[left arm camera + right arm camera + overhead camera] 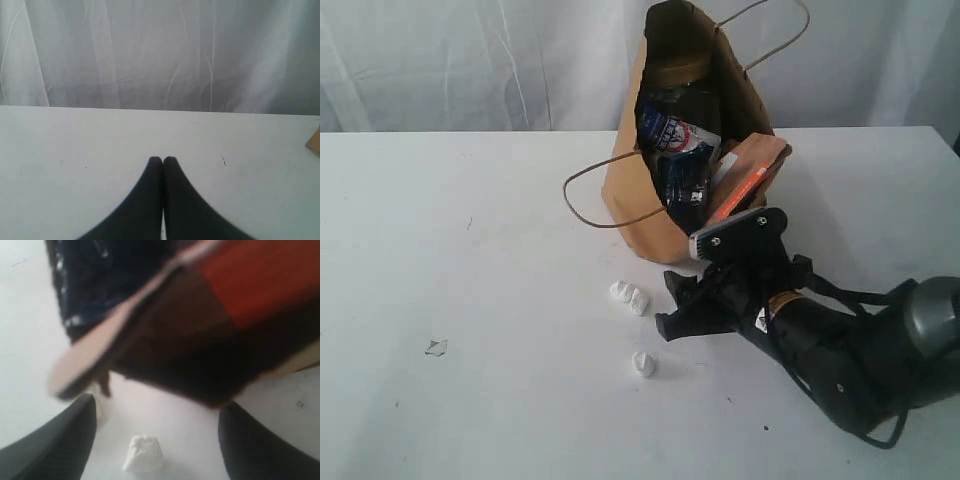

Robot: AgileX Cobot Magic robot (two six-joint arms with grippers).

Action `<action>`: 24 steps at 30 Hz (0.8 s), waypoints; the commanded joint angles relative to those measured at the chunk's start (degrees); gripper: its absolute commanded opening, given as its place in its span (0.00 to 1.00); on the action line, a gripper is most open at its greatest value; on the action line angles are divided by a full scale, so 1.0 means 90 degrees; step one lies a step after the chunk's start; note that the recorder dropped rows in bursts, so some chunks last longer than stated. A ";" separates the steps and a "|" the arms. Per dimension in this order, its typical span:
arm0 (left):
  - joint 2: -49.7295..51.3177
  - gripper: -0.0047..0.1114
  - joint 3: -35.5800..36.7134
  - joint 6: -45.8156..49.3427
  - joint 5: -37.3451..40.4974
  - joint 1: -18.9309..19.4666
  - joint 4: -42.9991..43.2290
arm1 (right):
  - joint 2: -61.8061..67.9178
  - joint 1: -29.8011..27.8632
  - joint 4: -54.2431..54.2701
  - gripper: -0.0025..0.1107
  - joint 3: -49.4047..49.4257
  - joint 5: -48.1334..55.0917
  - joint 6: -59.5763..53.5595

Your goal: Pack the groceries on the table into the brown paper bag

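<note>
The brown paper bag (625,185) sits at the far middle of the counter (470,300) with its mouth turned toward the near side. I cannot tell for sure if it leans or lies. Inside it show the dark metal-lidded jar (682,70) and the long dark-blue noodle pack (680,165). The orange-brown pouch (755,170) is on the right side of the mouth, and one end of it sticks out over the bag's edge. The right claw (668,303) is low over the counter, just in front of the mouth. Its jaws stand wide apart and hold nothing; in the right wrist view only a white crumb (142,454) lies between them. The left claw (162,161) is closed on nothing above a bare part of the counter, well apart from the bag. By my judgement the packing is almost done, and the step in hand is to seat the pouch fully and then draw back. To do this well, the right claw should close its jaws and work at the bag and pouch before it draws back, with care that no finger hooks the paper-cord handle (582,200) that lies on the counter. If a push is needed, it should go on the pouch's free end, toward the bottom of the bag and not sideways, because the loaded bag looks easy to tip. The other white crumbs (630,297) are not groceries and can be left.
</note>
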 commanded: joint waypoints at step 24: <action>-0.0025 0.04 0.0017 -0.0018 0.0027 0.0018 -0.0135 | 0.0378 -0.0009 -0.0032 0.42 -0.1331 0.2780 0.0024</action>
